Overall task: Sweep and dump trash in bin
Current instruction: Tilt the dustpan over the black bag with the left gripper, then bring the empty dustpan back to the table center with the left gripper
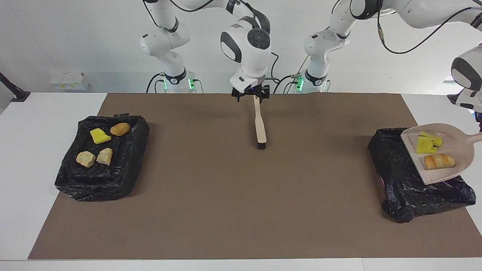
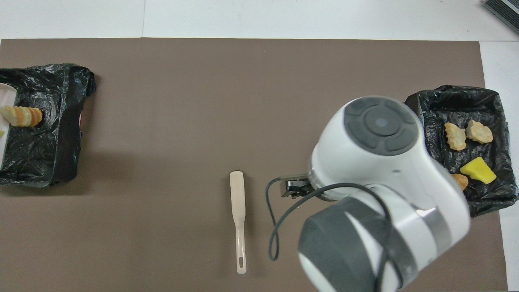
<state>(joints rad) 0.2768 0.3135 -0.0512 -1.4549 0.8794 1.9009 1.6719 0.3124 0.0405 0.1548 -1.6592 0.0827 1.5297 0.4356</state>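
The beige dustpan [image 1: 453,152] hangs tilted over the black-lined bin [image 1: 410,188] at the left arm's end of the table. On it lie trash pieces: yellow sponge pieces [image 1: 427,143] and a croissant [image 1: 439,161] near its open lip. The dustpan's handle [image 1: 475,137] runs off the frame to my left gripper, which holds it out of view. The beige brush [image 1: 260,126] lies loose on the brown mat [image 1: 241,195]. My right gripper [image 1: 251,96] hangs open high to the right of the brush, its fingers apart.
A second black-lined bin [image 1: 67,177] at the right arm's end holds a yellow sponge [image 1: 99,136], a brown pastry [image 1: 120,128] and two bread chunks [image 1: 86,159]. In the overhead view the right arm's wrist [image 2: 381,162] covers part of that bin [image 2: 417,162].
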